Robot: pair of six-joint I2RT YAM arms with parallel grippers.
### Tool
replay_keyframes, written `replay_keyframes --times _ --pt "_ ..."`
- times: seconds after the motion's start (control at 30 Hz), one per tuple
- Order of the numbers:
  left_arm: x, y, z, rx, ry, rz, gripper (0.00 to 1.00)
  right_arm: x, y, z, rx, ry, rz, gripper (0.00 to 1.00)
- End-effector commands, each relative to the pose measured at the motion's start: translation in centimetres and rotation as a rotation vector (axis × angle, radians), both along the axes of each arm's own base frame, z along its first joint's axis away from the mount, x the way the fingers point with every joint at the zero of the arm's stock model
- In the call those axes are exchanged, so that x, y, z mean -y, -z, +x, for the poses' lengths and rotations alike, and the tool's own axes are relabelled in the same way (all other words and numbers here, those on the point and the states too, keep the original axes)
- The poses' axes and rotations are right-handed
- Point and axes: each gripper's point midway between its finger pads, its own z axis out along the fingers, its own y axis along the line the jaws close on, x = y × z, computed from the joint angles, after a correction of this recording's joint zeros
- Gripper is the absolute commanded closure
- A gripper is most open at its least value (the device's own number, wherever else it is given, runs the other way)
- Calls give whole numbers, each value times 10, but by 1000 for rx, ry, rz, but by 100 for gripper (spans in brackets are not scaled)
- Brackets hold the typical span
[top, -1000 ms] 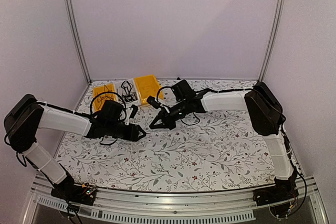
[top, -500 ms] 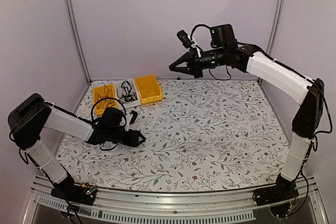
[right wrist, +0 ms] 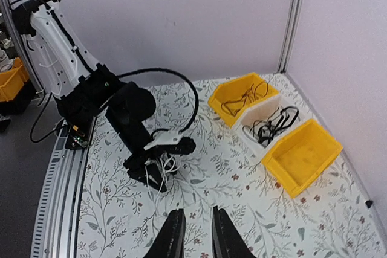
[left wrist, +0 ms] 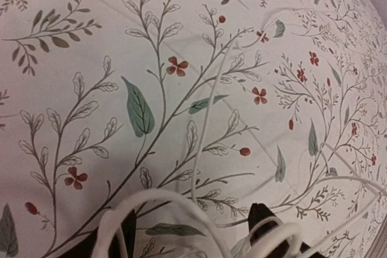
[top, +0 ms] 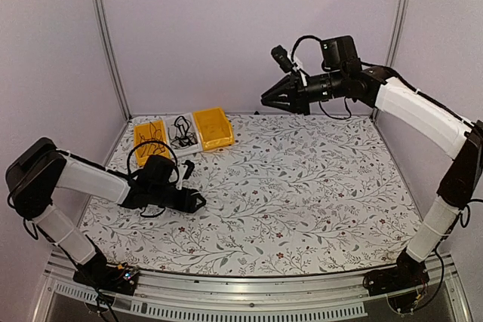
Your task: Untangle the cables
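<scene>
The desk (top: 317, 209) carries a white cloth (left wrist: 78, 125) printed with leafy sprigs and red flowers. Towards its ten o'clock corner three bins stand touching in a row: a yellow bin (top: 139, 139), a white bin (top: 191, 146) and a second yellow bin (top: 213, 127). Aluminium posts (top: 106, 35) rise at eleven and one o'clock against lilac walls (top: 249, 28). A metal rail (top: 241, 293) runs along six o'clock.

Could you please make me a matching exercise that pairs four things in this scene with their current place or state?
Things:
1. white cable
2. white bin
3. rightmost yellow bin
4. right gripper

Places or states:
A. raised above the table
B. empty
C. holds black cables
D. lying at the left gripper

Pairs: 1-D, 2-C, 3-B, 4-A.
</scene>
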Motion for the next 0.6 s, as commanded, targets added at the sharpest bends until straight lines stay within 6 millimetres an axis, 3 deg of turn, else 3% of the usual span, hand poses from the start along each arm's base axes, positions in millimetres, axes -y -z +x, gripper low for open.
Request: replay_keyframes --times 0.0,0.07,0.1,0.13,0.33,0.43,0.57 --pt "-15 -16 -2 15 -70 58 31 4 72 12 -11 42 -123 70" --pt "-16 -33 -3 59 -68 59 26 2 100 29 -33 86 -178 67" --pt "-15 -43 -3 87 -64 58 6 2 112 37 -39 111 -210 65" --pt "-17 -50 -5 99 -63 69 1 1 129 45 -44 128 -245 64" --pt "-24 -78 -7 135 -70 97 0 -3 214 61 -112 86 -426 47" --pt "-29 -78 -9 111 -91 118 0 -5 254 62 -147 43 -513 43" --pt "-34 -71 -12 70 -111 141 0 -5 292 55 -190 -13 -592 42"
